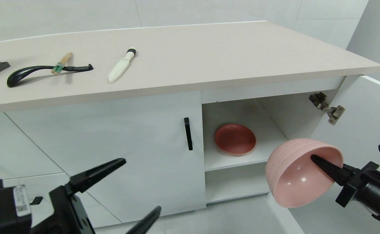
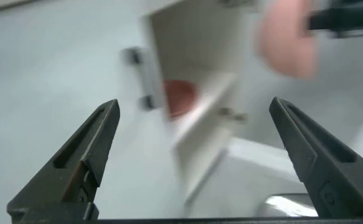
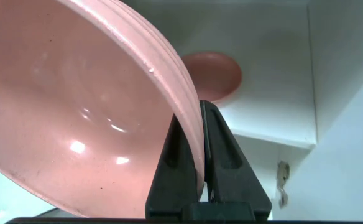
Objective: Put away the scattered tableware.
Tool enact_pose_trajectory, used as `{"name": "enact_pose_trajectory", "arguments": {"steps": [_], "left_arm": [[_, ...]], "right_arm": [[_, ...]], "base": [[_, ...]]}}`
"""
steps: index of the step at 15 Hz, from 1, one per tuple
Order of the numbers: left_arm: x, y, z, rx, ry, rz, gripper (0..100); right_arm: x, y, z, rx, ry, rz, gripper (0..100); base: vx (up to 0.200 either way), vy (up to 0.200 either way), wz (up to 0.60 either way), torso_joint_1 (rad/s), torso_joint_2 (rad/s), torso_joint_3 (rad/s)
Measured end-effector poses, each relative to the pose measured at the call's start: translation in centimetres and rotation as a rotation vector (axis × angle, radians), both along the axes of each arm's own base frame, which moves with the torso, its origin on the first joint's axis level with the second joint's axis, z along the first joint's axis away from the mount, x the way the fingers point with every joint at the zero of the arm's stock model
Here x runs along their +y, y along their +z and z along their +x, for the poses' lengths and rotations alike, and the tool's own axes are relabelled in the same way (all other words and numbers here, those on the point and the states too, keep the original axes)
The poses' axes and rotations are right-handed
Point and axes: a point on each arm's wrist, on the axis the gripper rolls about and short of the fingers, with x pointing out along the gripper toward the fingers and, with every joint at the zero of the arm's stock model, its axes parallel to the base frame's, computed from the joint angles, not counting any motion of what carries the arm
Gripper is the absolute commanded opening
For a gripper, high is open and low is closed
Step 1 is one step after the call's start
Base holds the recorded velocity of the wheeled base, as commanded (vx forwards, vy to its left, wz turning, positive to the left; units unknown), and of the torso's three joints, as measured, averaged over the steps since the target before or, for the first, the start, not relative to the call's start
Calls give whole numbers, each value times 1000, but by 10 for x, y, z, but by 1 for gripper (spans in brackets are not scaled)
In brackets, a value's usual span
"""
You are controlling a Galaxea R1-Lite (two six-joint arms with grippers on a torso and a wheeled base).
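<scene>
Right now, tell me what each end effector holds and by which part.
The right end effector clamps the pink bowl by its rim. The left end effector is open and empty.

Bright diffuse light; soft shadow beside ladle [image 1: 30, 71] on countertop [image 1: 209, 52]; glints inside pink bowl [image 1: 294, 182]; cabinet shelf [image 1: 268, 144] dimmer.

Pink ribbed bowl [image 1: 294, 177], red plate [image 1: 235, 139], black ladle [image 1: 14, 79], white cabinet [image 1: 112, 139]

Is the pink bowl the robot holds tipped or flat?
Tipped: the pink bowl hangs by its rim from the right gripper, its opening turned sideways.
</scene>
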Motion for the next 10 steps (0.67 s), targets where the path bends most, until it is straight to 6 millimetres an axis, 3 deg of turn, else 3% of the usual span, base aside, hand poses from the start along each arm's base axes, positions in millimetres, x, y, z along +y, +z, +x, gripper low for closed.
{"name": "enact_pose_trajectory", "arguments": {"steps": [4, 7, 10], "left_arm": [[42, 7, -16, -37, 248, 9, 100], [73, 0, -49, -39, 425, 5, 100], [90, -22, -88, 9, 606, -65, 100]], "right_arm": [[-3, -11, 7, 57, -24, -15, 0], [-1, -23, 18, 123, -29, -32, 0], [2, -29, 36, 136, -37, -36, 0]], "base": [[0, 0, 0, 0, 0, 0], [0, 0, 0, 0, 0, 0], [0, 0, 0, 0, 0, 0]]}}
